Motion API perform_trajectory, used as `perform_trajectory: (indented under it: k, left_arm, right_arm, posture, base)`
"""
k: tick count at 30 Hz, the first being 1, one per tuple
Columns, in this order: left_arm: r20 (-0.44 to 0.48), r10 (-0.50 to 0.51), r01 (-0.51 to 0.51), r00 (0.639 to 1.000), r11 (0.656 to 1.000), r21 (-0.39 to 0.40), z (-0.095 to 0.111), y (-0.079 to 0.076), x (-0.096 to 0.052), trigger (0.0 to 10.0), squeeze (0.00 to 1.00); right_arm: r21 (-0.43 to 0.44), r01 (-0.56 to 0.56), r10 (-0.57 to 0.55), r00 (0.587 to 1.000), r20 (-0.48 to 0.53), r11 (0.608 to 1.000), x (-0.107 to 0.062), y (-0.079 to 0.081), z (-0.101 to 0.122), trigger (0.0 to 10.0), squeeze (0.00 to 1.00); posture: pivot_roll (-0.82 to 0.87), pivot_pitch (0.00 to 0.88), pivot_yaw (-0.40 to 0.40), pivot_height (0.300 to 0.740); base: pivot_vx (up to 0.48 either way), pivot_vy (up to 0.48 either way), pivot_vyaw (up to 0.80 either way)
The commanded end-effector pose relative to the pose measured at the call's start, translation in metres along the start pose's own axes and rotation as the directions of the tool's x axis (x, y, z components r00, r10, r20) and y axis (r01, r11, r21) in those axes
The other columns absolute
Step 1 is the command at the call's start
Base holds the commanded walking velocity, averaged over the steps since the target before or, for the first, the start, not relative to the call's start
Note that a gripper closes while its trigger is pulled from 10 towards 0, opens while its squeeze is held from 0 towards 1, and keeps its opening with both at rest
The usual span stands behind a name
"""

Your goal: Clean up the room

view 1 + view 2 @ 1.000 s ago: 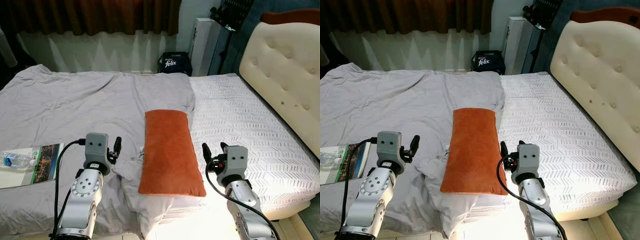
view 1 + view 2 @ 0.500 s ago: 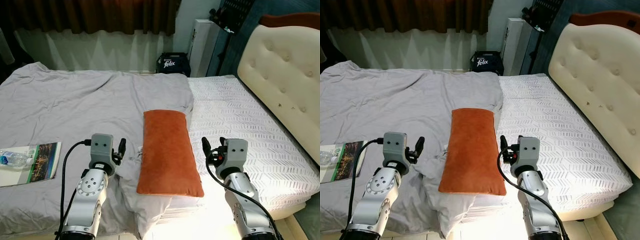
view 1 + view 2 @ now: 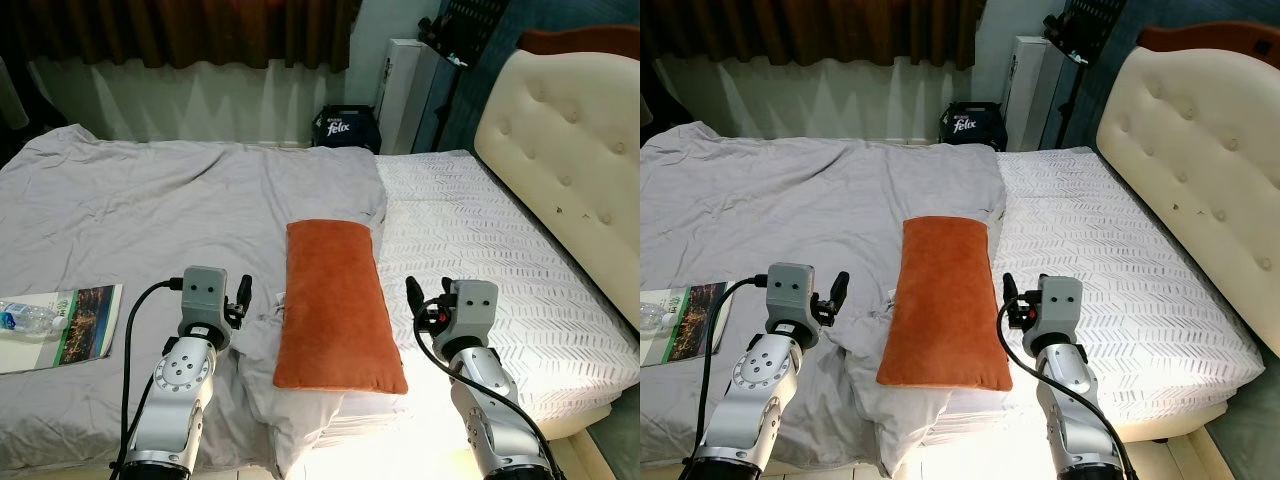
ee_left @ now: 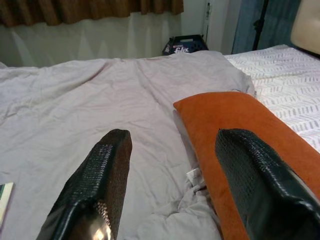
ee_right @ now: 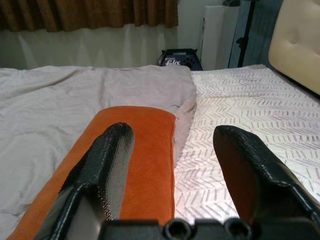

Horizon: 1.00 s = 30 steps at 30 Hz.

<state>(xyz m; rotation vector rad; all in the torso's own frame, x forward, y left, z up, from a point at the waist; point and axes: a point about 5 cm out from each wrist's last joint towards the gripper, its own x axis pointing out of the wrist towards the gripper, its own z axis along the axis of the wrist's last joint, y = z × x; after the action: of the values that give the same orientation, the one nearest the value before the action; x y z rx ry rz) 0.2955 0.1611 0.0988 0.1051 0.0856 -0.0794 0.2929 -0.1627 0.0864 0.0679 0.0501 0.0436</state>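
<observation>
An orange pillow (image 3: pixel 339 304) lies lengthwise near the closest side edge of the bed, resting on a bunched fold of the grey duvet (image 3: pixel 180 210) that covers the robot's left part of the bed. To the right of the pillow the white patterned sheet (image 3: pixel 480 240) is bare up to the cream tufted headboard (image 3: pixel 570 140).

The left gripper (image 4: pixel 167 165) hangs just left of the pillow above the rumpled duvet, its fingers spread wide and holding nothing. The right gripper (image 5: pixel 172 160) hovers over the pillow's right edge where it meets the sheet, likewise parted and empty.

Far to the left on the duvet lie a magazine (image 3: pixel 88 320) and, touching it, what looks like a plastic water bottle (image 3: pixel 28 320), partly cut off by the frame. Beyond the bed, a dark Felix bag (image 3: pixel 348 126) sits on the floor beneath the brown curtains (image 3: pixel 190 30).
</observation>
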Motion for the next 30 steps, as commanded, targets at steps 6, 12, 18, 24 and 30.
perform_trajectory:
  k: [6, 12, 18, 24, 30]
  left_arm:
    - [0.009, 0.01, -0.01, 1.0, 1.0, -0.006, 0.0008, -0.0001, 0.0017, 10.0, 0.0]
    - [0.006, 0.011, -0.011, 1.0, 1.0, -0.018, 0.0004, -0.0009, 0.0016, 10.0, 0.0]
    - [0.006, 0.009, -0.009, 1.0, 0.999, -0.031, 0.0, -0.0019, 0.0011, 10.0, 0.0]
    - [0.022, 0.011, -0.01, 1.0, 1.0, -0.026, 0.0014, -0.0015, 0.0, 10.0, 0.0]
    - [-0.003, 0.02, -0.02, 1.0, 0.999, -0.031, -0.0018, -0.0015, 0.0012, 10.0, 0.0]
  right_arm:
    - [-0.002, 0.011, -0.011, 1.0, -0.005, 1.0, 0.0003, -0.0021, -0.0004, 10.0, 0.0]
    - [-0.006, 0.007, -0.007, 1.0, -0.008, 1.0, 0.0002, -0.0019, -0.0012, 10.0, 0.0]
    - [-0.01, 0.006, -0.006, 1.0, -0.011, 1.0, -0.0003, -0.0019, -0.0015, 10.0, 0.0]
    - [-0.017, -0.018, 0.018, 1.0, -0.015, 1.0, -0.0009, 0.0013, -0.0028, 10.0, 0.0]
    - [-0.015, -0.017, 0.017, 1.0, -0.025, 1.0, -0.001, 0.0023, -0.0039, 10.0, 0.0]
  posture:
    - [0.04, 0.0, -0.063, 0.74]
    - [0.04, 0.0, -0.064, 0.74]
    - [0.03, 0.0, -0.066, 0.74]
    - [0.03, 0.0, -0.064, 0.74]
    - [0.03, 0.0, -0.064, 0.74]
  base:
    - [0.0, -0.286, 0.0]
    - [0.0, -0.153, 0.0]
    - [0.0, 0.0, 0.0]
    - [0.089, -0.132, 0.46]
    - [0.283, -0.246, 0.51]
